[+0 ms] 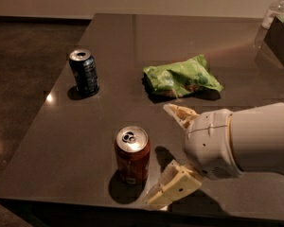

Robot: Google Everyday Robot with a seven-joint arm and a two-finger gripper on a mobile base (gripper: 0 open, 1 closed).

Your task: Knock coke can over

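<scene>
The coke can (132, 155), red-orange with a silver top and pull-tab, stands upright near the front edge of the dark table (132, 51). My gripper (164, 152) comes in from the right, just to the right of the can and a short gap away from it. Its two cream fingers are spread apart, one finger (179, 114) behind and one finger (173, 185) in front, with nothing between them.
A dark blue can (84, 72) stands upright at the back left. A crumpled green chip bag (181, 76) lies in the middle of the table. A clear bottle (274, 13) and a dark box (281, 39) stand at the far right. The table's front edge is just below the can.
</scene>
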